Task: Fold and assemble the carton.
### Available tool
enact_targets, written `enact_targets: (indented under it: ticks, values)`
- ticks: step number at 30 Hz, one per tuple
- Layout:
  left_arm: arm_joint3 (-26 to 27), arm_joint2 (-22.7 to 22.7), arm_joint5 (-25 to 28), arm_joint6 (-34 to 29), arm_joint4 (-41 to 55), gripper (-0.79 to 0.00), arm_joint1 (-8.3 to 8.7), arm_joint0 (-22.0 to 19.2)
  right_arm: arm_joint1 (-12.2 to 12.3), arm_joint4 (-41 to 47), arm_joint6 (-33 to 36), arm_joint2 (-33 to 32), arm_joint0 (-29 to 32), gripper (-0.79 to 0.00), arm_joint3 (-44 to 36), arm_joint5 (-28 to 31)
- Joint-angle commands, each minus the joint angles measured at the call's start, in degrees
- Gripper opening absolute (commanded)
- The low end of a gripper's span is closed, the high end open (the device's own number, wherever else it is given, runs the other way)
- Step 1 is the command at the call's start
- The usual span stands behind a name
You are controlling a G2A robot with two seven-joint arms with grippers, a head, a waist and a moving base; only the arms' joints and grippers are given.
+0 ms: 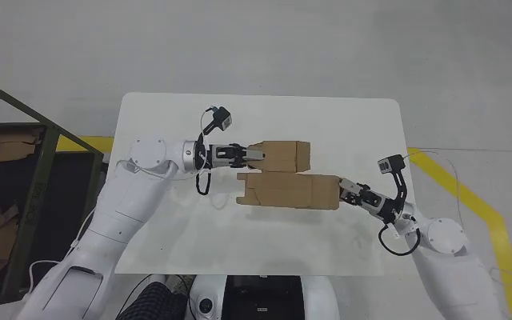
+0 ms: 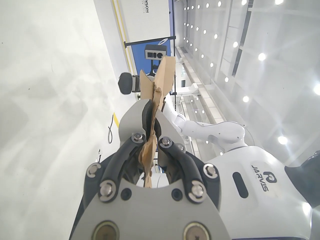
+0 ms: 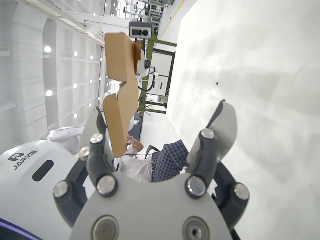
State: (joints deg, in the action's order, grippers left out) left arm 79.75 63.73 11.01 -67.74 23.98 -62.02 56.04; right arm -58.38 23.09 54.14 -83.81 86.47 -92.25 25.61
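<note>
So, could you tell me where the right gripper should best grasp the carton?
Probably its free end edge nearest the right gripper, approached end-on from the robot's right: the carton is a thin flat sheet, and the left gripper clamps the opposite end.

- The left gripper (image 2: 150, 116), with grey fingers (image 2: 131, 119), black pads and black linkages, is clamped on a thin brown cardboard carton (image 2: 161, 81). One finger presses on each face of the sheet.
- The carton is seen edge-on and runs away from the wrist between the two fingers.
- A crumpled, frayed end of the cardboard sits back in the gripper's throat, between the linkages.
- Past the fingertips the cardboard parts into two flaps that splay into a narrow V.
- A white table top (image 2: 50, 88) spreads along one side of the gripper; whether the carton touches it cannot be told.
- The white right arm (image 2: 215, 131) stretches towards the carton's far part, and its end is hidden behind the cardboard.
</note>
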Motion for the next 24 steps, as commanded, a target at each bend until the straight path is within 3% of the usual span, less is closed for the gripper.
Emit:
enact_targets:
  ticks: [1,13,24]
  values:
    - [0.63,-0.60,-0.76,1.02,-5.52,-0.785,0.20,-0.23,0.16,-0.74,-0.44,-1.27,0.08,0.000,-0.32,0.50]
    - [2.96,-2.59,-4.60,5.29,-15.96,-0.785,0.45,-0.24,0.53,-2.74,-3.00,-4.31,1.05,0.000,-2.59,2.32]
    - [2.12,-2.10,-4.38,7.10,-11.69,-0.785,0.23,0.12,0.74,-1.85,-1.28,-4.83,2.05,0.000,-1.78,2.80]
